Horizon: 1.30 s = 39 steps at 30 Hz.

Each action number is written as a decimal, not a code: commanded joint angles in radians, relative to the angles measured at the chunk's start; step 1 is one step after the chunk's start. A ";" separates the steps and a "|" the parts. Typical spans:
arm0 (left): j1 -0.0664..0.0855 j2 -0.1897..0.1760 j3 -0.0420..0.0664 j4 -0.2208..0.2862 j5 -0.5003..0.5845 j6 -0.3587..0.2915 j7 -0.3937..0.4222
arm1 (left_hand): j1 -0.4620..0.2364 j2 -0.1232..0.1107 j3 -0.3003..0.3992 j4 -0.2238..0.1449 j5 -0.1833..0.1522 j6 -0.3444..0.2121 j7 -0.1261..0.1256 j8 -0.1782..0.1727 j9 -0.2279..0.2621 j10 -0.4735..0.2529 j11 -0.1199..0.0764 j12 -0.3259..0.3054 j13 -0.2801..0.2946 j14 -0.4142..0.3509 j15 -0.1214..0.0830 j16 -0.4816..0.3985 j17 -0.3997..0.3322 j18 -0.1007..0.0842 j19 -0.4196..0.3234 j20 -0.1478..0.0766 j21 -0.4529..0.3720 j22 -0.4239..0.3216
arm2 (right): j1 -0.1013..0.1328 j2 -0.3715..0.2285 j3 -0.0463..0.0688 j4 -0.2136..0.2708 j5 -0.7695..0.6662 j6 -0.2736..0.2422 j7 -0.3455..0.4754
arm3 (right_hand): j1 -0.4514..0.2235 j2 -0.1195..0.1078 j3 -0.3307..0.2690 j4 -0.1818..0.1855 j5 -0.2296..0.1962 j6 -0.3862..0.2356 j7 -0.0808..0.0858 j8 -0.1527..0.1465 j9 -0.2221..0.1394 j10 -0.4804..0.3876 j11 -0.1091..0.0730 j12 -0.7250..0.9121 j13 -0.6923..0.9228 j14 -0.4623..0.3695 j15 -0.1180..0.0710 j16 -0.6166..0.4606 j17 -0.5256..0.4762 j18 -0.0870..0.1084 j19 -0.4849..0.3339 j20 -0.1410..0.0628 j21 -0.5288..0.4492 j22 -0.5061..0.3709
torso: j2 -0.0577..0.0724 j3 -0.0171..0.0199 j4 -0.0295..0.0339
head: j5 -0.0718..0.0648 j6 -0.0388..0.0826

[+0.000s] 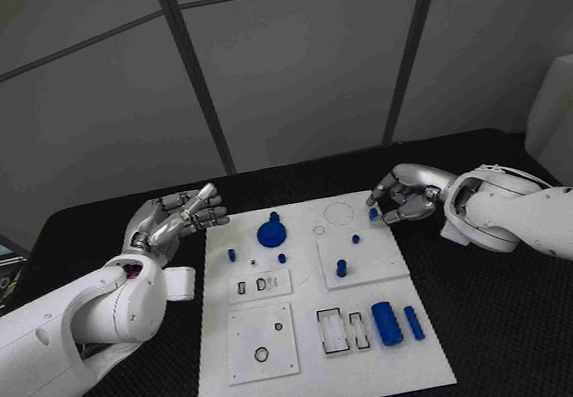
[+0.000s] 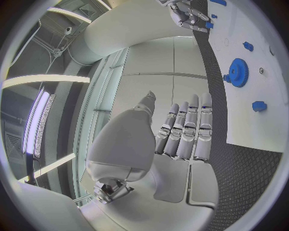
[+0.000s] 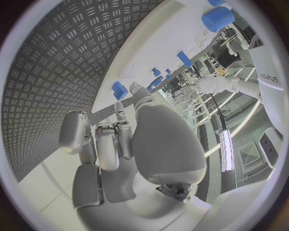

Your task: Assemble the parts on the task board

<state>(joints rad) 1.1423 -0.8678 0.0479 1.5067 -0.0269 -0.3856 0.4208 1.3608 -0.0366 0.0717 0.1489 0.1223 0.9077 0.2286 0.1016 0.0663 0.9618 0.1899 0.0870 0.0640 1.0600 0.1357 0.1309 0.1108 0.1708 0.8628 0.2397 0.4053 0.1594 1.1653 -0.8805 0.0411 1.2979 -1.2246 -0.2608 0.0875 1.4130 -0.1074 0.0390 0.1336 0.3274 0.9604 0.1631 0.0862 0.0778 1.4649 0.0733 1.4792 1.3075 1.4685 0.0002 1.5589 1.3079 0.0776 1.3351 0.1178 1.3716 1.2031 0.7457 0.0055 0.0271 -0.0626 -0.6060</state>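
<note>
The left robot hand point(image 1: 173, 218) hovers spread, holding nothing, off the board's point(image 1: 329, 379) far-left corner; a gear point(image 1: 272, 232) stands nearby. The right robot hand point(image 1: 405, 194) pinches a small blue part point(image 1: 374, 213) at the far-right edge. The right wrist view shows its fingers point(image 3: 101, 144) curled above the black worktop point(image 3: 54, 72).

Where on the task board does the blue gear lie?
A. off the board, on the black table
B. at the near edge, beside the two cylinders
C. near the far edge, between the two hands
C: the blue gear sits near the far edge of the task board, between the left hand and the right hand.
</note>
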 commanded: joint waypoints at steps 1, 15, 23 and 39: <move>0.001 0.001 0.001 0.000 -0.005 0.012 -0.002 | 0.004 0.008 0.000 -0.006 -0.005 0.001 0.014 -0.005 0.000 0.003 0.001 -0.005 0.001 0.004 0.004 -0.004 0.001 0.011 0.004 0.004 0.006 -0.001 | -0.001 0.002 0.001 -0.002 0.001 0.010 0.006 | 0.002 0.011 -0.005 -0.001 0.005 0.007 0.000 0.006 0.001 0.032 0.005 0.005 0.172 0.100 0.007 0.007 0.251 -0.003 0.007 -0.002 0.007 0.003 | 0.001 0.0000 0.0008 | 0.000 0.001; 0.001 0.001 0.001 0.000 -0.005 0.012 -0.003 | 0.004 0.008 0.000 -0.006 -0.005 0.001 0.014 -0.005 0.000 0.003 0.001 -0.005 0.001 0.004 0.004 -0.004 0.001 0.011 0.004 0.004 0.006 -0.001 | -0.006 0.017 0.001 -0.019 -0.016 0.001 -0.008 | 0.009 0.029 0.002 -0.005 0.000 0.018 -0.001 0.009 0.001 0.038 0.004 0.012 0.179 0.102 0.006 0.012 0.262 -0.006 0.019 -0.002 0.017 0.021 | -0.001 -0.0006 0.0006 | 0.000 0.000; 0.001 0.000 0.001 0.000 -0.005 0.011 -0.003 | 0.004 0.008 0.000 -0.006 -0.005 0.001 0.014 -0.005 0.000 0.003 0.001 -0.005 0.001 0.004 0.004 -0.004 0.001 0.011 0.004 0.004 0.006 -0.001 | -0.007 0.021 0.001 -0.023 -0.018 0.002 -0.011 | 0.012 0.040 0.008 -0.008 -0.002 0.035 -0.004 0.015 0.002 0.043 0.002 0.017 0.184 0.102 0.005 0.012 0.263 -0.007 0.024 -0.003 0.022 0.029 | -0.001 -0.0003 -0.0001 | 0.002 0.000; 0.001 0.000 0.001 0.000 -0.005 0.013 -0.005 | 0.006 0.011 -0.001 -0.008 -0.004 0.002 0.014 -0.006 0.000 0.004 0.001 -0.005 0.001 0.004 0.004 -0.005 0.002 0.011 0.004 0.004 0.006 -0.001 | -0.008 0.023 0.001 -0.032 -0.021 -0.006 -0.023 | 0.014 0.050 0.014 -0.009 -0.007 0.056 -0.010 0.023 0.004 0.046 -0.003 0.021 0.188 0.102 0.001 0.012 0.263 -0.008 0.027 -0.005 0.026 0.036 | -0.001 -0.0003 0.0000 | 0.001 -0.002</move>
<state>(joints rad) 1.1418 -0.8682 0.0479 1.5058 -0.0271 -0.3845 0.4206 1.3703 -0.0272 0.0689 0.1460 0.1223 0.9077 0.2286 0.1016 0.0663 0.9618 0.1899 0.0871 0.0640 1.0600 0.1357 0.1310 0.1116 0.1708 0.8628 0.2397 0.4053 0.1596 1.1561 -0.8584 0.0411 1.2650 -1.2400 -0.2604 0.0668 1.4262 -0.0649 0.0476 0.1251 0.3226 1.0071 0.1535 0.1038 0.0808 1.4649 0.0732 1.4938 1.3075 1.4684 0.0002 1.5664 1.3076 0.0776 1.3553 0.1122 1.3935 1.2378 0.7449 0.0050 0.0275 -0.0616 -0.6076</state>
